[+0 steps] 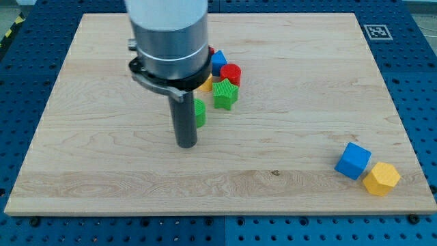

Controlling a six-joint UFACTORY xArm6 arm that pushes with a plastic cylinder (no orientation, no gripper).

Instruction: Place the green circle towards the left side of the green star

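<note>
My tip (186, 144) just left of small green ribbed plastic circle (199, 113), itself left of green plastic star (224, 93). Circle looks light, rigid, slides easily; I push low on flank. End effector: plain rod, nothing to spread or pinch.

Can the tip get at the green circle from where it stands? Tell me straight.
Probably yes. My tip sits just left of and below the green circle, close beside it, the rod hiding part of it, with nothing between them. The green star lies on the circle's far right side, out of the way.
</note>
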